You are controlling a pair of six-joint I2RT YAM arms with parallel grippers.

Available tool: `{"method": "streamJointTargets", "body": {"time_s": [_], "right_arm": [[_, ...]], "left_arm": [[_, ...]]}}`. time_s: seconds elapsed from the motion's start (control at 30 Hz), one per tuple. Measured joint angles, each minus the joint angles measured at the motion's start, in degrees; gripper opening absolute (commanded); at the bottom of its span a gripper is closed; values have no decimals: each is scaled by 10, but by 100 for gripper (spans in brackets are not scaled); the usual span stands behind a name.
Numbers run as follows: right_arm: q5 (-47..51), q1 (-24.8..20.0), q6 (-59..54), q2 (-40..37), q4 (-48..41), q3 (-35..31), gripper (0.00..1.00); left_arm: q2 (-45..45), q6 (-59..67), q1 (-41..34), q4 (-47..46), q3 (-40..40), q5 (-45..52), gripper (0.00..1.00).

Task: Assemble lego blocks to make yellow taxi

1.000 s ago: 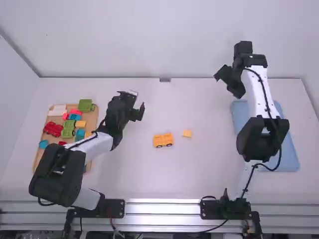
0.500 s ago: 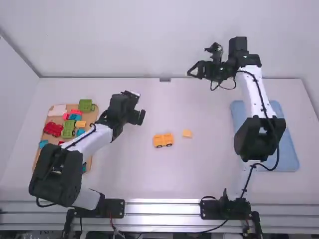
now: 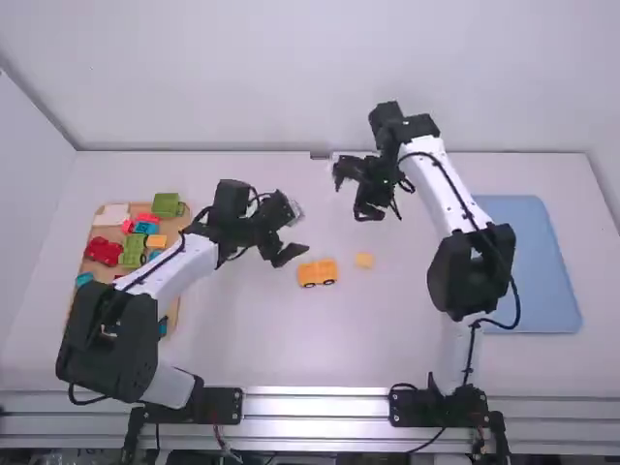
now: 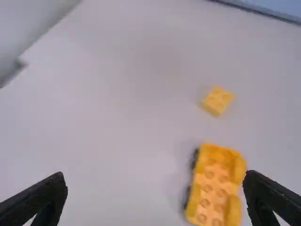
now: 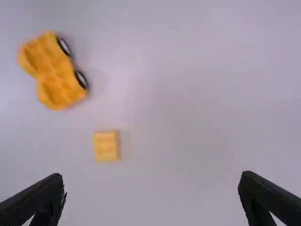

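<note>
Left claw (image 4: pixel 156 178), open: brought nearer wheeled yellow chassis (image 4: pixel 215 181). Right claw (image 5: pixel 151 177), open: brought toward small yellow brick (image 5: pixel 106 146). Grasping apparently being readied.

Seeing a tan tray (image 3: pixel 175 229) lying on the left side of the counter (image 3: pixel 232 339), and finding loose toy bricks crowding it. Noticing a green piece (image 3: pixel 167 204) sitting at its far right corner, with a pale plate (image 3: pixel 111 214) lying to the left. Spotting a bright blue brick (image 3: pixel 145 228) resting nearer, a red toy car (image 3: pixel 102 251) standing on the left, and another green piece (image 3: pixel 133 250) sitting just beside it. Seeing a flat blue tray (image 3: pixel 542 262) lying on the counter's right side, and a small grey fitting (image 3: pixel 321 155) showing at the far edge, by the white wall (image 3: pixel 320 77).
</note>
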Motion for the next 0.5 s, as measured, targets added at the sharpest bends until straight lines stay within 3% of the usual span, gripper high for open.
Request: {"method": "streamJointTargets", "body": {"time_s": [0.1, 0.23, 0.37, 0.5], "right_arm": [[62, 35, -47, 0, 2, -19, 99], [35, 50, -108, 0, 2, -56, 98], [-44, 30, -169, 0, 3, -93, 98], [-158, -24, -226, 0, 16, -118, 98]], "left_arm": [[0, 90, 0, -53, 0, 57, 99], [0, 138, 0, -61, 0, 91, 99], [0, 159, 0, -61, 0, 102, 99], [0, 171, 0, -59, 0, 108, 99]]}}
